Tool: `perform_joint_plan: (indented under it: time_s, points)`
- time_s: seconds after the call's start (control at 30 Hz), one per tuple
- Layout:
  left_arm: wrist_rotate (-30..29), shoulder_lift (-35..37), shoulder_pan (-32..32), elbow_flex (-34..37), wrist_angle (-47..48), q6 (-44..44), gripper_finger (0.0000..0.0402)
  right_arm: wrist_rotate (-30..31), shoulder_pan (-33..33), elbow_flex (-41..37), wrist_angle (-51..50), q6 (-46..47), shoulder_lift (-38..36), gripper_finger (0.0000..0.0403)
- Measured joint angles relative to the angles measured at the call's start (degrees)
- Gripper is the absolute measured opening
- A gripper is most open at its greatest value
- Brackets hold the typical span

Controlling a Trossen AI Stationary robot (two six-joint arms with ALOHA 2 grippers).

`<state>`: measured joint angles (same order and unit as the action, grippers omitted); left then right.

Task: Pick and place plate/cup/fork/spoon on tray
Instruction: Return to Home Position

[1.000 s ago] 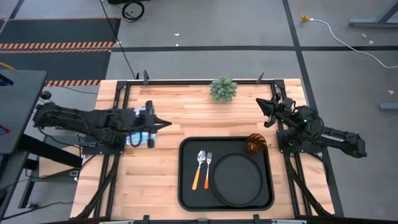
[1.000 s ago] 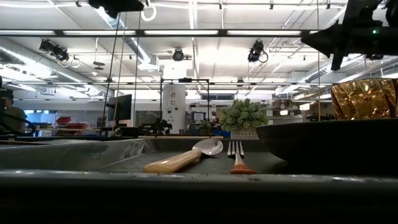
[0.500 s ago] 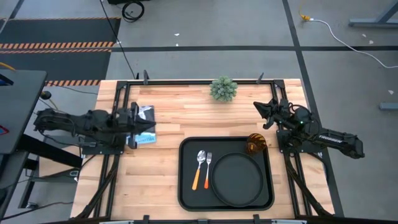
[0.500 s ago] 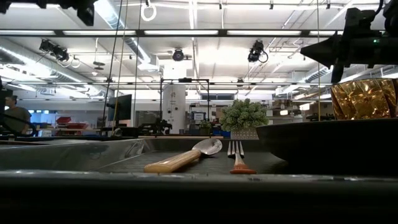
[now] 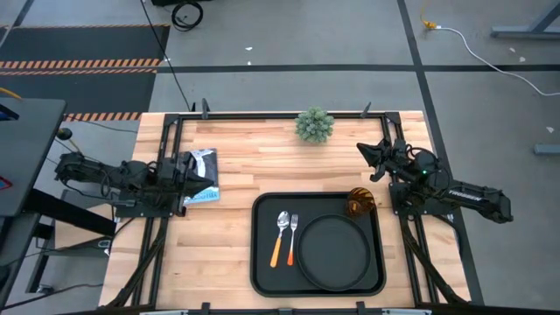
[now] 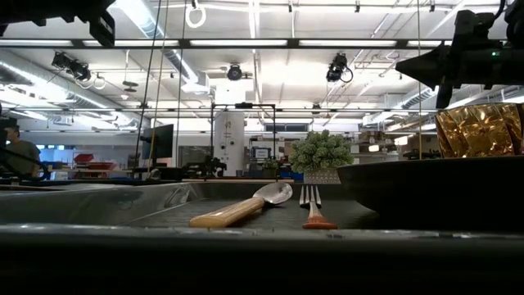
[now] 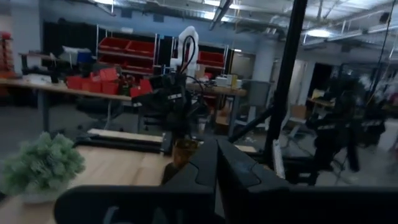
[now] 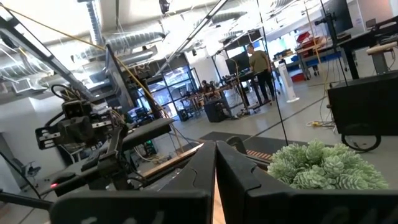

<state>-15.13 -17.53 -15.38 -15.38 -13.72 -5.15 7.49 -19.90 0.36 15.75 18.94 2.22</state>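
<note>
The black tray (image 5: 262, 262) lies at the table's near middle. On it are the round black plate (image 5: 333, 252) on the right, the amber cup (image 5: 360, 203) upright in the far right corner, and the spoon (image 5: 281, 234) and fork (image 5: 293, 234) side by side on the left, handles toward the near edge. My left gripper (image 5: 187, 179) is shut and empty at the table's left edge. My right gripper (image 5: 363, 150) is shut and empty near the far right corner, above and beyond the cup. The low view shows the cup (image 6: 479, 129), plate (image 6: 434, 192), spoon (image 6: 246, 206) and fork (image 6: 311, 209).
A small green potted plant (image 5: 314, 125) stands at the table's far edge, middle. A white and blue packet (image 5: 204, 171) lies on the wood beside my left gripper. Bare wood lies between the tray and the left edge. People stand in the room far behind (image 8: 256, 65).
My left gripper has drawn back toward the table's left edge, away from the tray, uncovering the white and blue packet. It has stayed shut. The things on the tray have not moved.
</note>
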Motion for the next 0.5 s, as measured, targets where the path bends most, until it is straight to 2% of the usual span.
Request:
perform_joint_plan:
  time_s: [0.13,0.33,0.5]
  points:
    - [-0.01,-0.01,0.0,0.0,0.58,-4.02,0.0011,0.0,0.01,0.0,0.01,-0.01,0.0,0.0019]
    - [-0.03,-0.83,0.09,-0.02,8.26,0.64,0.0011,0.0,0.0,0.0,0.0,0.0,0.0,0.002]
    - [-0.03,-0.82,0.07,-0.04,13.12,0.66,0.0011,0.0,0.0,0.0,0.0,-0.02,0.0,0.0021]
